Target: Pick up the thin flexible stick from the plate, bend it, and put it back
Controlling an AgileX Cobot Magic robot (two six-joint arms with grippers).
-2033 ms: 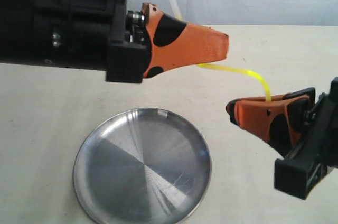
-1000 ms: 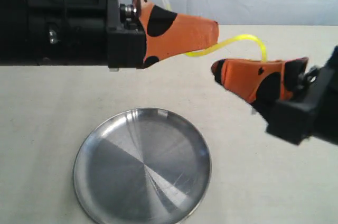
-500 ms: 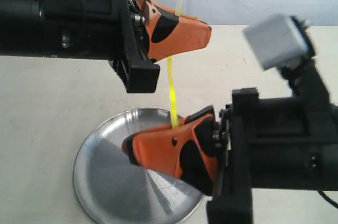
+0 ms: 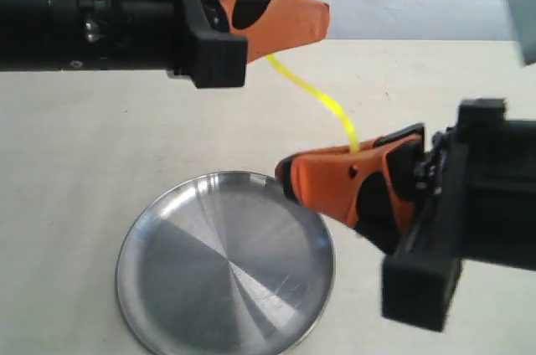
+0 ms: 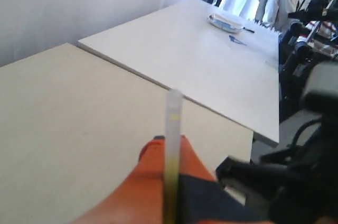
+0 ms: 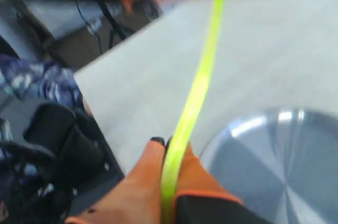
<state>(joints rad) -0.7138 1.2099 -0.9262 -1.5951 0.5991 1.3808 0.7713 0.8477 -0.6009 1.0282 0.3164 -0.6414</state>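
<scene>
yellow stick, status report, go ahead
left end effector shut on yellow stick; right end effector shut on its lower end. Stick aloft between them, gently bowed, off the plate. Nothing seen in the way.

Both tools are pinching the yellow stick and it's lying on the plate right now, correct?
Not quite. The left tool and right tool both pinch the thin flexible stick, but it is not lying on the plate: it hangs in the air between them, as the exterior view shows.
</scene>
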